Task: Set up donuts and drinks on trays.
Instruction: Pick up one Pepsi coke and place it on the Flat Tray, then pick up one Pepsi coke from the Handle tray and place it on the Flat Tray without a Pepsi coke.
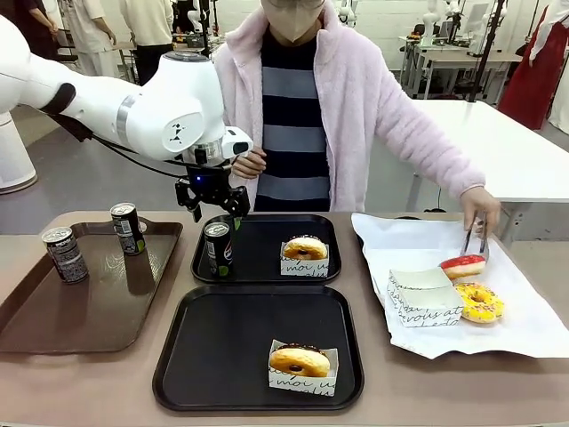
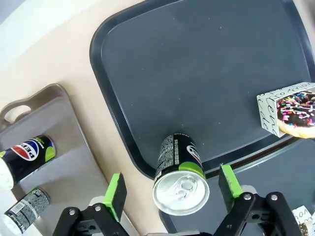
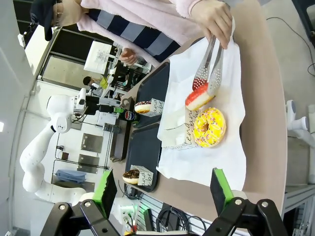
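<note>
Two matching black plastic trays with rounded corners and raised rims lay one behind the other on the tan bench point(image 1: 533, 396). Off the bench's right end, the right claw point(image 3: 162, 189) stood open, nothing between its fingers. Nearest, the front tray point(image 1: 213, 356) carried one chocolate-topped ring donut point(image 1: 300, 360) in a white paper sleeve with black script, at its near right. Behind it, the rear tray point(image 1: 267, 267) held a slim dark can point(image 1: 218, 249) with a silver top, upright in its front left corner, and a second sleeved donut point(image 1: 305, 249) toward the right. The left claw point(image 1: 213, 203) hung straight above that can, open, its green pads point(image 2: 116, 192) on either side of the can's top and clear of it. Left of the trays, a longer brown tray point(image 1: 89, 311) carried two more dark cans point(image 1: 65, 254), upright and apart. To the right, a white paper sheet point(image 1: 524, 311) bore a yellow-topped donut point(image 1: 480, 302) against a white sleeve point(image 1: 422, 294). Just behind lay a red-topped donut point(image 1: 463, 265), pinched by metal tongs point(image 1: 474, 236) in the hand point(image 1: 480, 203) of a person point(image 1: 356, 107) in a pale pink fleece at the far side.
</note>
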Action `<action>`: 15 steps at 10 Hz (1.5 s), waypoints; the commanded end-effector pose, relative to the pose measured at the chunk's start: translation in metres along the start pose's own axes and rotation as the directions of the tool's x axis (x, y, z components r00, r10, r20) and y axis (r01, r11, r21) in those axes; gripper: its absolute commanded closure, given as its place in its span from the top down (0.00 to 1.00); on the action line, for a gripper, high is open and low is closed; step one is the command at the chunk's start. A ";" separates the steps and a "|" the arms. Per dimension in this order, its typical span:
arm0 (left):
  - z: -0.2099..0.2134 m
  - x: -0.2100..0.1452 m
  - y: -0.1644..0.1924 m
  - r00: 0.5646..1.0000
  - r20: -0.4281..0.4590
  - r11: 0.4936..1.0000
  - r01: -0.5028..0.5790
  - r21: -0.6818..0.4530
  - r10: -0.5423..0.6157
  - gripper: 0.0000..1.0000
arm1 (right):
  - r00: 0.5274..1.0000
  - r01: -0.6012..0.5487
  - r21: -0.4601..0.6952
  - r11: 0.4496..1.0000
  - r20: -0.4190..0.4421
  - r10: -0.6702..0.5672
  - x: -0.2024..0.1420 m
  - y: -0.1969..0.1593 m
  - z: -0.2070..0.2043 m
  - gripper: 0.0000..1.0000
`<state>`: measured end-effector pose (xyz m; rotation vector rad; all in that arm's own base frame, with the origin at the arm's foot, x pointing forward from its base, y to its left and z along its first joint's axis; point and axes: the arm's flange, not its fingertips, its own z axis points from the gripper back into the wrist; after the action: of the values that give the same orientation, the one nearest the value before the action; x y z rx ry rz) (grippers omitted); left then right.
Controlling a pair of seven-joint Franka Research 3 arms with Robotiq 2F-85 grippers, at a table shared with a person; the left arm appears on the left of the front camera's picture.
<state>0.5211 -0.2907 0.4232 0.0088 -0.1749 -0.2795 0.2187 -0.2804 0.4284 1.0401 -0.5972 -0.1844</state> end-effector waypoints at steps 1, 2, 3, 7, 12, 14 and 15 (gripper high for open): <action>0.026 -0.023 0.008 0.999 0.013 0.999 0.037 -0.035 -0.037 1.00 | 1.000 -0.018 0.020 1.000 0.016 0.017 0.002 -0.001 0.001 1.00; 0.042 -0.036 0.010 0.998 0.025 0.996 0.067 -0.062 -0.066 1.00 | 1.000 -0.018 0.020 1.000 0.016 0.017 0.002 -0.001 0.001 1.00; 0.057 -0.053 0.011 0.996 0.052 0.993 0.083 -0.084 -0.079 1.00 | 1.000 -0.018 0.020 1.000 0.016 0.017 0.002 -0.001 0.001 1.00; 0.073 -0.053 0.004 0.996 0.059 0.994 0.078 -0.078 -0.073 1.00 | 1.000 -0.018 0.020 1.000 0.016 0.017 0.002 -0.001 0.001 1.00; 0.084 -0.052 0.056 0.994 0.071 0.997 0.081 0.004 -0.081 1.00 | 1.000 -0.018 0.020 1.000 0.016 0.017 0.002 -0.001 0.001 1.00; 0.107 -0.033 0.165 0.998 0.020 0.997 -0.061 0.049 0.060 1.00 | 1.000 -0.018 0.020 1.000 0.016 0.017 0.002 -0.001 0.001 1.00; 0.112 -0.051 0.216 0.988 0.025 0.988 -0.154 0.001 0.154 1.00 | 1.000 -0.018 0.020 1.000 0.016 0.017 0.002 -0.001 0.001 1.00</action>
<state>0.5079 -0.1002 0.5243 0.0346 -0.2091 -0.1893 0.2188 -0.2803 0.4285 1.0397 -0.5965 -0.1842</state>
